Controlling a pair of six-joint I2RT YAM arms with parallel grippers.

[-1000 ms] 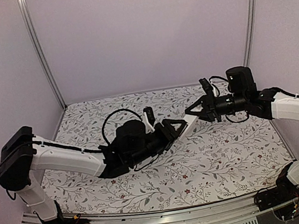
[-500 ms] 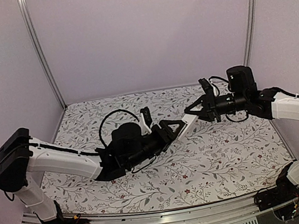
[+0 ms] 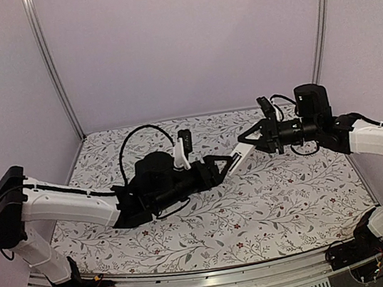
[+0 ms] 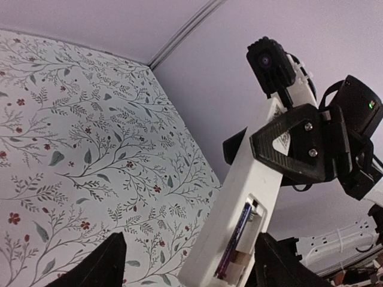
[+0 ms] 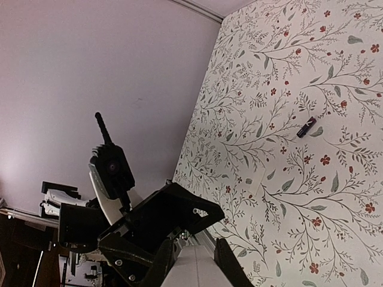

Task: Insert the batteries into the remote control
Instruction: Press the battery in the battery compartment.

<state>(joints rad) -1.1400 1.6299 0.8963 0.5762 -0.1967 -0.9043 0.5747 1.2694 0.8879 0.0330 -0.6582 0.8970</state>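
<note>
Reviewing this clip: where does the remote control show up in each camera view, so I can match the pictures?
Top external: the remote control is near the centre, a short white bar slanting up to the right.
Left wrist: right of centre, a long white bar rising from the bottom edge.
Right wrist: only its white end shows, at the bottom edge.
Shared landmark: the floral table cover, seen in all three views.

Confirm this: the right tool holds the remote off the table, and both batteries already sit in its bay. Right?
Not both. The left wrist view shows one battery in the bay; the right wrist view shows the other battery lying on the table. The right tool does hold the remote off the table.
</note>
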